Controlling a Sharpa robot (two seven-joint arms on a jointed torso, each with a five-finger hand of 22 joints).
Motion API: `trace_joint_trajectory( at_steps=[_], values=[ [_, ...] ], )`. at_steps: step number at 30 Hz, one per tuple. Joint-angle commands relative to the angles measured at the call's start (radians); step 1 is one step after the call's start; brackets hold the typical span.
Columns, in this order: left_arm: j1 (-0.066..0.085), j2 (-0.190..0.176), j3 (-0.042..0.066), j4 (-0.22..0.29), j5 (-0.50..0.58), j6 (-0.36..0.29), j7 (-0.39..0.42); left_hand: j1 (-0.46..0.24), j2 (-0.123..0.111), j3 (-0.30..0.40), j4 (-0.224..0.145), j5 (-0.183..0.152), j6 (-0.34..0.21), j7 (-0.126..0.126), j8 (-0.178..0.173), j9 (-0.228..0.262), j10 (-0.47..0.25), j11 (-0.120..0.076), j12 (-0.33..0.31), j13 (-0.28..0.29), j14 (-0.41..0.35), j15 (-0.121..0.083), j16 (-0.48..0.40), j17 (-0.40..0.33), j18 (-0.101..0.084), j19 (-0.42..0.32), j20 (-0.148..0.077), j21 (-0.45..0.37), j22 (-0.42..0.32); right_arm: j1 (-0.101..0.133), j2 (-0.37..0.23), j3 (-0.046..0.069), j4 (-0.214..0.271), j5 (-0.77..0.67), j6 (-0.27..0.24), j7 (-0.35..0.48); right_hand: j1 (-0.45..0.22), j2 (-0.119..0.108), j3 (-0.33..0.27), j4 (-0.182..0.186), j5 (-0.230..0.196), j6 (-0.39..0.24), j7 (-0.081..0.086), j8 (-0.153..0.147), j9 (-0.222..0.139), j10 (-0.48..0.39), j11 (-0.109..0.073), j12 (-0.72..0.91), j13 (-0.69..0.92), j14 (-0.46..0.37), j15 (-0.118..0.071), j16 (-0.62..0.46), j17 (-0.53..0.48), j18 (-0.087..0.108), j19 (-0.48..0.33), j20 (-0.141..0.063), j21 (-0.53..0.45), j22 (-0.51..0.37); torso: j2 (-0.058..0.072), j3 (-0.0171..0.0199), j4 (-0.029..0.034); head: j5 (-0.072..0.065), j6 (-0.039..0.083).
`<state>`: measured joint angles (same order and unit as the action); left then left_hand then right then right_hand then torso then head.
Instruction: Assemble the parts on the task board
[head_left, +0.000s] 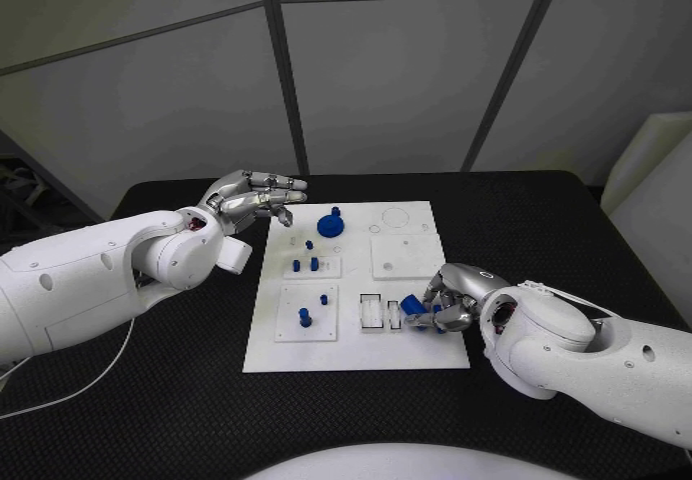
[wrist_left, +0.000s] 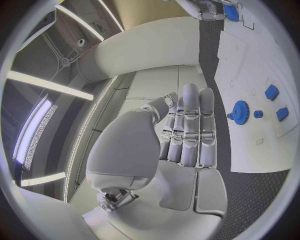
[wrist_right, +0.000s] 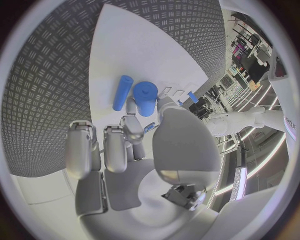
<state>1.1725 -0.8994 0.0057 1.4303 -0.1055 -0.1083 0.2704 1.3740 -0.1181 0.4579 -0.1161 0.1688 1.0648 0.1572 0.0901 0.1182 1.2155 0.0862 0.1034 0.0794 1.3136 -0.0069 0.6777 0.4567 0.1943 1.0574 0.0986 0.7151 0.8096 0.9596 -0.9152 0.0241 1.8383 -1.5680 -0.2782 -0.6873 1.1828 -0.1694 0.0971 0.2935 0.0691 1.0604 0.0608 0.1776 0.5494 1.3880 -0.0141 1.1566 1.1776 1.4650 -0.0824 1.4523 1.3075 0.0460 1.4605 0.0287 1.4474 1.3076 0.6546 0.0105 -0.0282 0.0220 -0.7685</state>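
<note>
The white task board (head_left: 361, 345) lies in the middle of the black table. A blue gear (head_left: 332, 225) stands near its far edge, and it shows again in the left wrist view as the blue gear (wrist_left: 240, 112). Small blue pegs (head_left: 306, 265) stand in the left plates. My left hand (head_left: 257, 197) hovers over the board's far left corner, fingers extended, holding nothing. At the board's near right edge my right hand (head_left: 450, 300) pinches a thick blue cylinder (wrist_right: 146, 97) between thumb and finger. A thinner blue cylinder (wrist_right: 122, 92) lies beside it on the board.
Two white rectangular slots (head_left: 374, 312) sit just left of the right hand. A raised white square plate (head_left: 404, 257) lies on the board's right half. Black table (head_left: 173, 370) surrounds the board on all sides.
</note>
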Motion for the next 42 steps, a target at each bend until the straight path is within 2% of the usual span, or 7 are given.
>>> trace_joint_trajectory(
  at_steps=[1, 5, 10, 17, 22, 32, 42],
  values=[
    [0.001, -0.001, 0.001, 0.003, 0.004, 0.011, 0.006, -0.002, 0.003, -0.003, -0.004, -0.001, -0.001, 0.004, -0.004, -0.001, -0.003, 0.003, -0.004, 0.002, -0.005, 0.006, -0.005, -0.001, -0.012, -0.007, 0.003, -0.004, 0.000, -0.013, 0.006, -0.007, -0.006, -0.001, 0.022, -0.026, 0.007, 0.012, 0.005, -0.003, 0.009, 0.001, -0.005, 0.004, 0.010, 0.009, -0.005, 0.012, 0.011, 0.060, -0.003, 0.003, 0.021, -0.010, 0.041, -0.002, 0.005, 0.118, 0.000, -0.0004, 0.0004, 0.001, -0.001],
    [0.001, -0.002, 0.001, 0.003, 0.004, 0.011, 0.005, -0.002, 0.003, -0.003, -0.004, -0.001, -0.001, 0.004, -0.004, -0.001, -0.003, 0.003, -0.004, 0.002, -0.005, 0.006, -0.005, -0.001, -0.012, -0.007, 0.003, -0.004, 0.000, -0.016, 0.007, -0.007, -0.006, -0.005, -0.011, -0.027, 0.009, 0.015, 0.008, -0.002, 0.020, 0.010, -0.008, 0.007, 0.026, 0.016, -0.007, 0.026, 0.027, 0.060, -0.005, 0.004, 0.024, -0.012, 0.043, -0.003, 0.009, 0.123, -0.001, -0.0003, -0.0009, 0.003, 0.001],
    [0.001, -0.004, 0.001, 0.004, 0.004, 0.012, 0.005, -0.002, 0.003, -0.003, -0.004, -0.001, -0.001, 0.004, -0.004, -0.001, -0.003, 0.003, -0.004, 0.002, -0.005, 0.006, -0.005, -0.001, -0.012, -0.007, 0.003, -0.004, 0.000, -0.018, 0.002, -0.007, 0.007, -0.011, -0.077, -0.014, 0.010, 0.020, 0.015, -0.002, 0.100, 0.026, -0.016, 0.011, 0.054, 0.032, -0.014, 0.055, 0.060, 0.062, -0.010, 0.007, 0.028, -0.015, 0.050, -0.008, 0.021, 0.138, 0.000, 0.0001, -0.0024, 0.003, 0.002],
    [0.000, -0.005, 0.000, 0.005, 0.004, 0.014, 0.003, -0.002, 0.003, -0.003, -0.004, -0.001, -0.001, 0.004, -0.004, -0.001, -0.003, 0.003, -0.004, 0.002, -0.005, 0.006, -0.005, -0.001, -0.012, -0.007, 0.003, -0.004, 0.000, -0.019, -0.021, -0.006, 0.068, -0.016, -0.226, 0.023, 0.008, 0.027, 0.019, -0.001, 0.112, 0.042, -0.022, 0.014, 0.074, 0.043, -0.020, 0.072, 0.078, 0.061, -0.015, 0.007, 0.027, -0.019, 0.059, -0.012, 0.036, 0.156, -0.001, -0.0004, -0.0005, 0.002, 0.004],
    [0.000, -0.005, 0.000, 0.006, 0.004, 0.016, 0.003, -0.004, 0.003, -0.004, -0.003, -0.001, -0.001, 0.004, -0.004, -0.001, -0.004, 0.003, -0.004, 0.002, -0.005, 0.006, -0.005, -0.001, -0.012, -0.007, 0.003, -0.005, 0.000, -0.019, -0.021, -0.006, 0.092, -0.016, -0.271, 0.035, 0.004, 0.029, 0.020, 0.000, 0.115, 0.047, -0.025, 0.015, 0.080, 0.047, -0.022, 0.077, 0.085, 0.061, -0.016, 0.007, 0.028, -0.021, 0.062, -0.014, 0.041, 0.162, 0.001, -0.0009, 0.0019, 0.002, 0.008],
    [0.000, -0.005, 0.000, 0.008, 0.004, 0.018, 0.002, -0.004, 0.003, -0.005, -0.003, -0.001, -0.001, 0.004, -0.004, -0.001, -0.004, 0.003, -0.004, 0.002, -0.005, 0.006, -0.005, -0.001, -0.012, -0.007, 0.003, -0.005, 0.000, -0.018, 0.035, -0.005, 0.065, 0.017, -0.195, 0.024, -0.038, 0.036, 0.017, 0.002, 0.117, 0.042, -0.024, 0.003, 0.098, 0.044, -0.021, 0.067, 0.081, 0.060, -0.017, 0.005, 0.024, -0.020, 0.060, -0.015, 0.038, 0.159, 0.001, -0.0018, 0.0010, 0.006, 0.009],
    [0.000, -0.007, 0.000, 0.011, 0.004, 0.018, 0.001, -0.005, 0.003, -0.005, -0.003, -0.001, -0.001, 0.004, -0.004, -0.001, -0.004, 0.003, -0.004, 0.002, -0.005, 0.006, -0.005, -0.001, -0.012, -0.007, 0.003, -0.005, 0.000, -0.018, 0.097, -0.004, 0.017, 0.034, -0.131, -0.002, -0.149, 0.048, 0.017, 0.002, 0.089, 0.071, -0.033, -0.002, 0.138, 0.049, -0.028, 0.066, 0.093, 0.059, -0.022, 0.001, 0.016, -0.019, 0.058, -0.019, 0.034, 0.156, 0.001, -0.0015, 0.0009, 0.010, 0.007]
  ],
)
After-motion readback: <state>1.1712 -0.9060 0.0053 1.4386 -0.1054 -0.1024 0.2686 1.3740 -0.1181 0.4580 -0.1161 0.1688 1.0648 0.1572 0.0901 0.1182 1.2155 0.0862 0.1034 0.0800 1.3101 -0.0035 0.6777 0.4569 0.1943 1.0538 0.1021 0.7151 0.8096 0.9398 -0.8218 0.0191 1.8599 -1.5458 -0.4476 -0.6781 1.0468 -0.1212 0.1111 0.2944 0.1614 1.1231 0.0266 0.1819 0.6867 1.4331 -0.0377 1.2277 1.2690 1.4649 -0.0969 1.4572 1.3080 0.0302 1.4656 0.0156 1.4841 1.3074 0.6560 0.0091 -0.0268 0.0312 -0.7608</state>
